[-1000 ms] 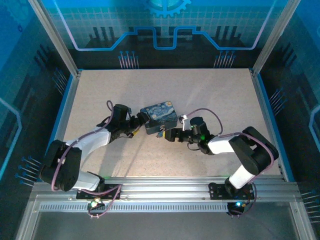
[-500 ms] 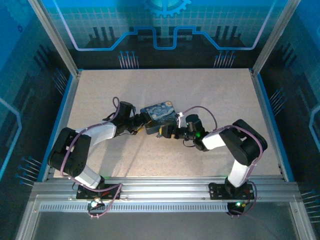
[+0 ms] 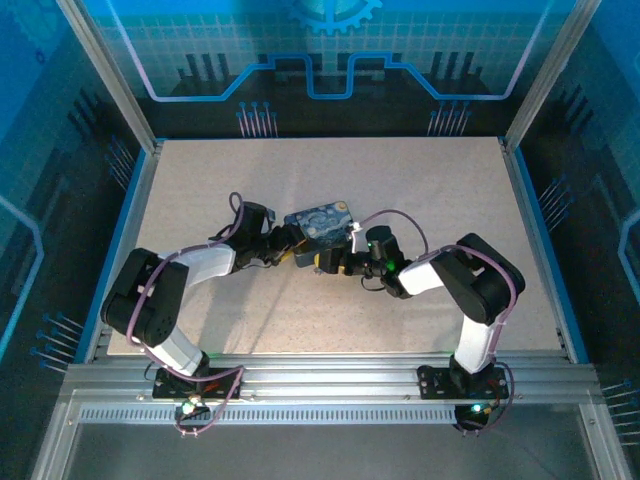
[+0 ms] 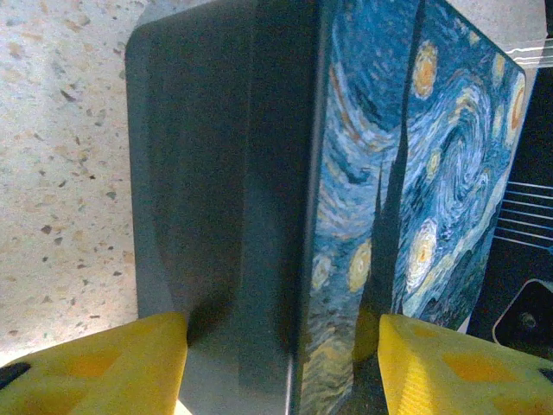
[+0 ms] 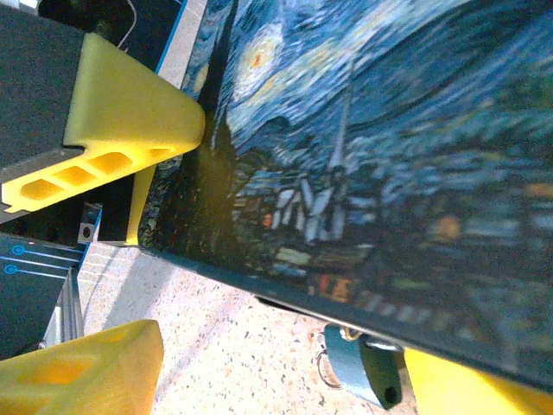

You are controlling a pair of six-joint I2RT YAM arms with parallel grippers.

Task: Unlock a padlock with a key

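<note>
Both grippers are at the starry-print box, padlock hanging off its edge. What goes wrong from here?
1. The left gripper straddles only a corner of the box; a squeeze there may pivot it or squirt it away.
2. The padlock hangs at the box's lower edge between the fingers of the right gripper; closing could catch the box edge instead, or swing the lock aside.
3. The two grippers work close together at the box; fingers might clash.
</note>
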